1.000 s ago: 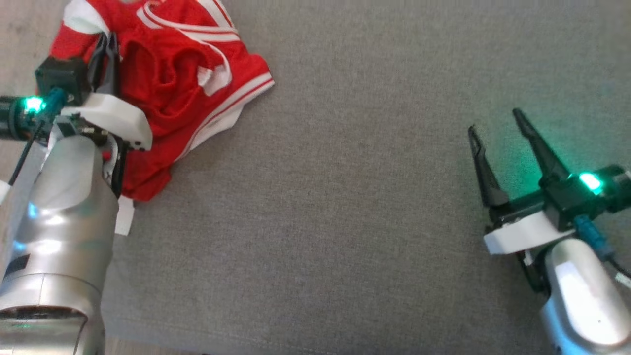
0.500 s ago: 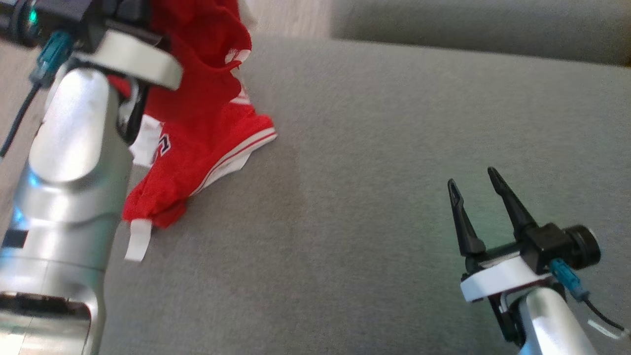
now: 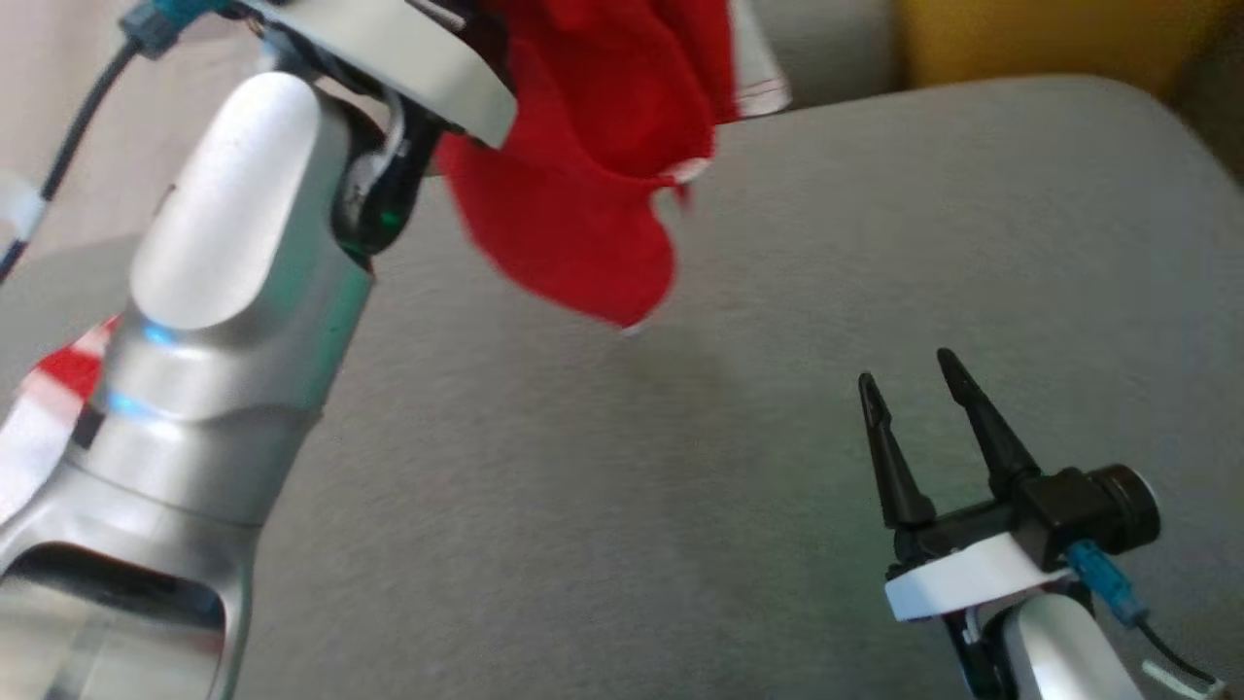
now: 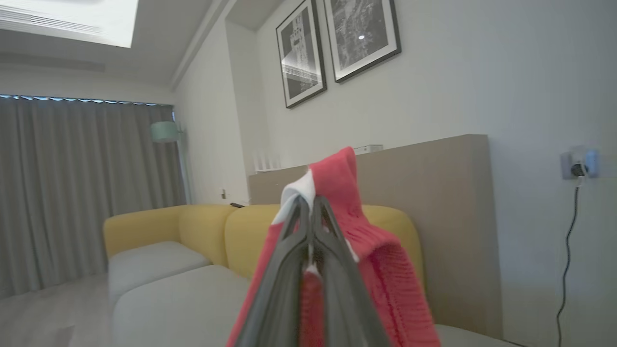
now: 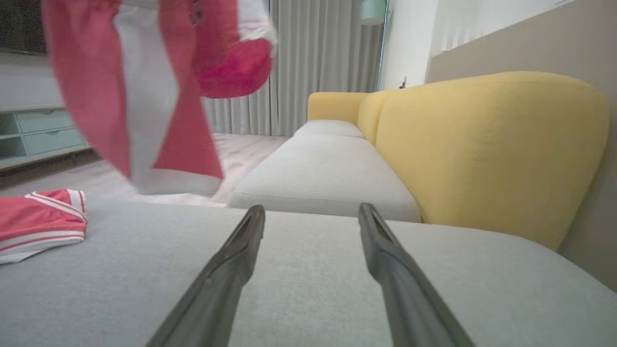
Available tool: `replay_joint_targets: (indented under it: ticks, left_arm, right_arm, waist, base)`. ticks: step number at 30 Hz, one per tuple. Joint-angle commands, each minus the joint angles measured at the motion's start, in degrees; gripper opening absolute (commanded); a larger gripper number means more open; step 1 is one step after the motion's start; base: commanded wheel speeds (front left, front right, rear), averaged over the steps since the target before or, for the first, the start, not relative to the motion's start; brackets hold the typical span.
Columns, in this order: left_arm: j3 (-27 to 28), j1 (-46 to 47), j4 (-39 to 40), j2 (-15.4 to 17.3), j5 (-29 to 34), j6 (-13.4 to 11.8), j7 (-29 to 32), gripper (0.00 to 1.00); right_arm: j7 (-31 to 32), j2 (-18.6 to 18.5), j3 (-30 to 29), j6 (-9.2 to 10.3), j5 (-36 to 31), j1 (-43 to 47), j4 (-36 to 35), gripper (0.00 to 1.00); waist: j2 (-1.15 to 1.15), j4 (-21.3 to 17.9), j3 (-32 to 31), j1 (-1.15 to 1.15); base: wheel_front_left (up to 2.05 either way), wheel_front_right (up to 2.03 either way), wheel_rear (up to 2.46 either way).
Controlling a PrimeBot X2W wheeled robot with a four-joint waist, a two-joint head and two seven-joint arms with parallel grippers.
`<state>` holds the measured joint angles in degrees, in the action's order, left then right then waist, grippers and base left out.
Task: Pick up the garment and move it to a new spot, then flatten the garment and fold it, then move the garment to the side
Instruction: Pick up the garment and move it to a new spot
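Note:
The garment [image 3: 593, 165], red knit with white trim, hangs in the air above the grey sofa cushion [image 3: 603, 506]. In the left wrist view my left gripper [image 4: 311, 200] is shut on a fold of the garment [image 4: 381, 250], which drapes down over the fingers. My left forearm [image 3: 224, 292] rises at the left of the head view. My right gripper [image 3: 904, 369] hovers low over the cushion at the right, open and empty. From the right wrist view the garment [image 5: 144, 96] dangles at the upper left, far beyond my right gripper [image 5: 312, 208].
A second piece of red cloth with white stripes [image 5: 38, 221] lies on the cushion's far left, partly behind my left arm in the head view [image 3: 49, 389]. A yellow sofa back [image 5: 482, 144] borders the cushion, and another grey seat [image 5: 328, 178] continues beyond.
My left arm has lifted the garment off the cushion and carried it up and rightward. The head camera has tilted up. My right gripper has stayed open.

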<state>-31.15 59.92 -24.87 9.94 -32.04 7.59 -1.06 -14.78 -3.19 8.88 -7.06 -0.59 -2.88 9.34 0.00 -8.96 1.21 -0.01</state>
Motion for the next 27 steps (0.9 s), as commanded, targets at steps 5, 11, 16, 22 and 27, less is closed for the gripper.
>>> replay_joint_targets:
  ticks: [5,11,16,22,27]
  left_arm:
    - [0.33,-0.86,-3.07,-0.39,-1.87,-0.11,-1.19,0.0]
    - [-5.31,-7.77,-15.05,-2.32,-1.43,-0.11,-6.7,0.0]
    - [-4.53,-12.62,-24.29,-3.49,-1.59,-1.14,-12.82,1.0]
    - [1.49,-19.15,-18.59,-4.01,1.92,-5.74,-13.9,1.0]
    - [8.81,-30.79,-7.83,-5.06,5.42,-6.49,-13.92,1.0]
  right_arm:
    - [-0.22,0.29,2.9,-0.43,0.16,-0.8,-1.85,1.0]
    - [-0.22,0.3,3.17,-0.43,2.93,-1.42,-1.86,1.0]
    - [-0.22,0.31,4.29,-0.43,4.37,-3.1,-2.42,1.0]
    - [-0.22,0.31,3.34,-0.43,4.5,-3.64,-1.94,1.0]
    - [-0.22,0.31,2.47,-0.43,3.63,-2.5,-0.89,1.0]
  waist:
    - [0.0,-12.74,0.83,0.01]
    - [0.0,-15.7,4.99,0.01]
    - [0.0,-15.28,8.04,0.01]
    - [0.0,-10.25,8.0,0.01]
    - [0.0,-4.5,4.58,0.01]
  base:
    - [0.0,0.0,0.0]
    - [0.0,0.0,0.0]
    - [0.0,0.0,0.0]
    - [0.0,0.0,0.0]
    - [0.0,0.0,0.0]
